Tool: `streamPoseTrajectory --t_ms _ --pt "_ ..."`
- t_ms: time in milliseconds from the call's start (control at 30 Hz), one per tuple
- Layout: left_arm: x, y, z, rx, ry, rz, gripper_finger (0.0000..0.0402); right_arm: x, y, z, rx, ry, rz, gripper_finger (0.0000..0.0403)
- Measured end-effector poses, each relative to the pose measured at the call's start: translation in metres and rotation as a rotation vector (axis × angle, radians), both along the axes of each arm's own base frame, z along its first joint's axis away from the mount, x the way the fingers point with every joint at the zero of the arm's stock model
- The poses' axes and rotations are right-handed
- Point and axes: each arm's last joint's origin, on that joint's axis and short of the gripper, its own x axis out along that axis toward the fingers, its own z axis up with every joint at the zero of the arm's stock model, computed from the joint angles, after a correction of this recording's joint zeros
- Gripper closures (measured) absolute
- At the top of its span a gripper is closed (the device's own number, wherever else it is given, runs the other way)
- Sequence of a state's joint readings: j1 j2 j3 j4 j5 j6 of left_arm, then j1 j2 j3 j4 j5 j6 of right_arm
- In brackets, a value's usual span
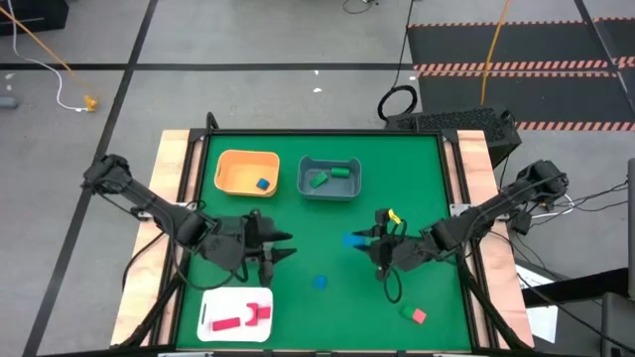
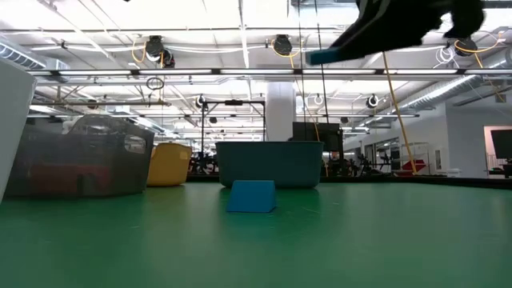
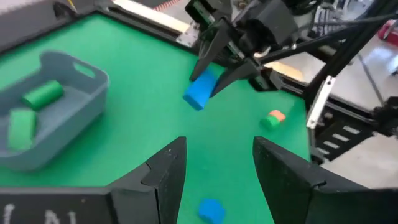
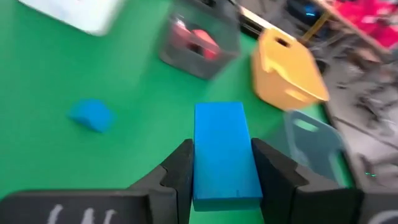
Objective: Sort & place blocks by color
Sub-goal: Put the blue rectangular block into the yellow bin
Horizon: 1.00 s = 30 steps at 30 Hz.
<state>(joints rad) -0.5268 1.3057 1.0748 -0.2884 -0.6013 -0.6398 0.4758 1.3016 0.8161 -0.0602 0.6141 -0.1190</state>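
High view, near edge first: white tray (image 1: 210, 324) holds red blocks (image 1: 238, 318); a green and red pair (image 1: 414, 314) lies near the right front corner. A small blue block (image 1: 319, 282) sits loose on the mat (image 1: 298, 228) between the arms. Left gripper (image 1: 282, 246) hovers high over the mat beyond the tray, fingers spread, holding nothing. Right gripper (image 1: 363, 238) is raised mid-table, fingers clamped on a blue bar (image 1: 353, 239), lifted off the mat. Far side: orange bin (image 1: 224, 170) with one blue block (image 1: 263, 183); grey bin (image 1: 349, 186) with two green blocks (image 1: 328, 176).
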Motion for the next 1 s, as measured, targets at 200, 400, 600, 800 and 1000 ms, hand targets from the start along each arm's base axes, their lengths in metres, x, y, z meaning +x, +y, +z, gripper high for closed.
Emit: streamPoseTrajectory --t_ms 200,400,600,800,1000 --pt "0.001 0.023 0.008 0.109 0.006 0.025 0.0215 0.007 -0.019 -0.002 -0.044 -0.041 -0.089 0.0290" --pt "-0.016 0.057 0.019 0.139 0.056 0.113 0.0215 0.019 -0.053 0.002 -0.041 -0.088 -0.239 0.0290" --pt "-0.038 0.088 0.029 0.163 0.093 0.226 0.0215 0.024 -0.092 0.002 -0.072 -0.073 -0.370 0.0290" --pt "-0.062 0.117 0.044 0.309 0.096 0.381 0.0215 0.025 -0.132 0.005 -0.155 -0.057 -0.477 0.0290" --pt "-0.089 0.144 0.062 0.572 0.138 0.596 0.0215 0.022 -0.175 0.010 -0.087 -0.118 -0.540 0.0290"
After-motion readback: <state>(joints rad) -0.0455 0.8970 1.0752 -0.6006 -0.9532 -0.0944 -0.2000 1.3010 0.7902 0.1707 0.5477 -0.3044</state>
